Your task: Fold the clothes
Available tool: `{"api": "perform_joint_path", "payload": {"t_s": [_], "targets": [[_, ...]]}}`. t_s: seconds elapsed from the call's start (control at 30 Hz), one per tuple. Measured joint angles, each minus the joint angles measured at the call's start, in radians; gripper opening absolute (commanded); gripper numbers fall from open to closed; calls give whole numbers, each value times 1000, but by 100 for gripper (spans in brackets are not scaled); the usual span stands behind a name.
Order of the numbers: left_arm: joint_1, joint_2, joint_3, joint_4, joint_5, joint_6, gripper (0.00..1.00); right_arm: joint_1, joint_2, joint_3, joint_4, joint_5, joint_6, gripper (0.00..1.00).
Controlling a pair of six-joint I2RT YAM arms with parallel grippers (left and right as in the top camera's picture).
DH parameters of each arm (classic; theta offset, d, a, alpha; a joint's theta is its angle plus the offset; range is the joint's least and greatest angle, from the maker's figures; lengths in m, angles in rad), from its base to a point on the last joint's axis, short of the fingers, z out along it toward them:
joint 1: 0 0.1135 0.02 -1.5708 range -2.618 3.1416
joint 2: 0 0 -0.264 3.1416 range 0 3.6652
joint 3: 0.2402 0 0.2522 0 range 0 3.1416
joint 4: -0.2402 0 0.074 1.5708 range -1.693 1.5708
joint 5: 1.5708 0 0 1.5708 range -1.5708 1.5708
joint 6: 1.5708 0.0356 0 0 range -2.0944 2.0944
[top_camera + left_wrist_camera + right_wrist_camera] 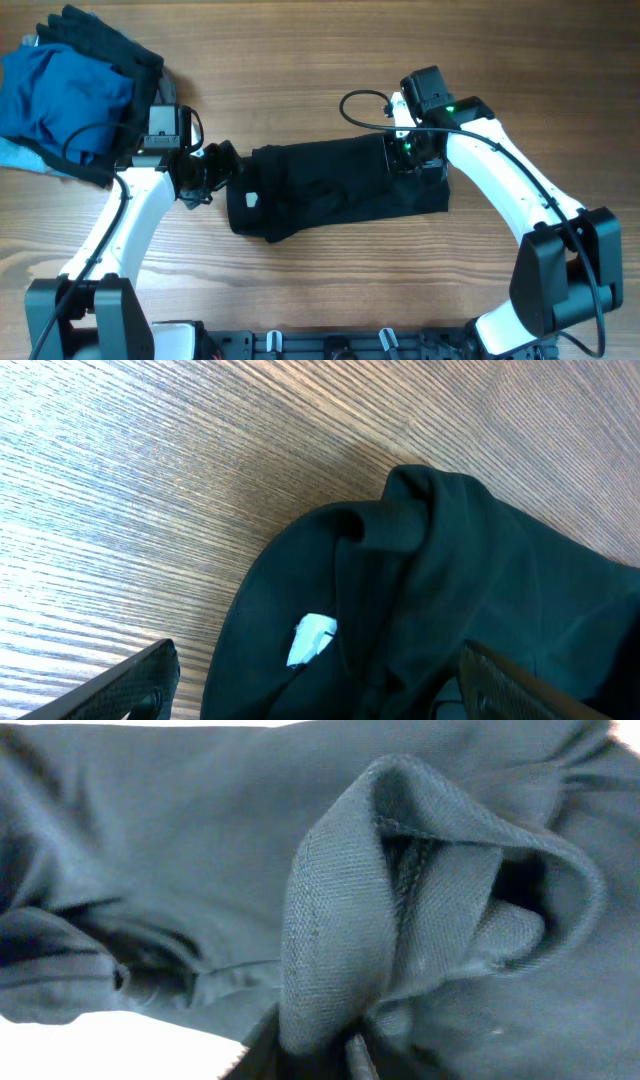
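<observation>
Tips of right pincer [405,155] mostly hidden by cloth; looks closed, pinching fold at far right corner of black shirt [340,190]. Shirt lies bunched in middle of tabletop [300,60]. Both arms reach in from near edge, elbows bent. Fingers of left pincer [222,160] wide apart, low over shirt's left end near white tag [313,637], holding nothing. Blue and black pile of clothes [70,95] at far left corner, partly cut off.

The shirt [335,190] lay in the middle of the table [300,60], stretched from left to right, with a small tag [251,199] on it close to its left end. The pile of other clothes [70,95] lay in the far left corner, well apart from it. The left gripper [212,168] stood just beside the shirt's left end, and the right gripper [408,158] was on its far right corner.
</observation>
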Motion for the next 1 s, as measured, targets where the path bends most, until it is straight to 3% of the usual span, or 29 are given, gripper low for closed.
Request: {"api": "perform_joint_path", "payload": {"t_s": [0.07,0.27,0.53,0.7,0.8,1.0], "targets": [[0,0,0,0,0,0,89,1,0,0,0,-55,3,83],[0,0,0,0,0,0,90,3,0,0,0,-197,-9,81],[0,0,0,-7,0,0,90,5,0,0,-48,155,123,75],[0,0,0,-7,0,0,89,5,10,0,-6,85,72,75],[0,0,0,-7,0,0,90,5,53,0,28,50,61,72],[0,0,0,-7,0,0,90,5,131,0,78,-72,30,53]]}}
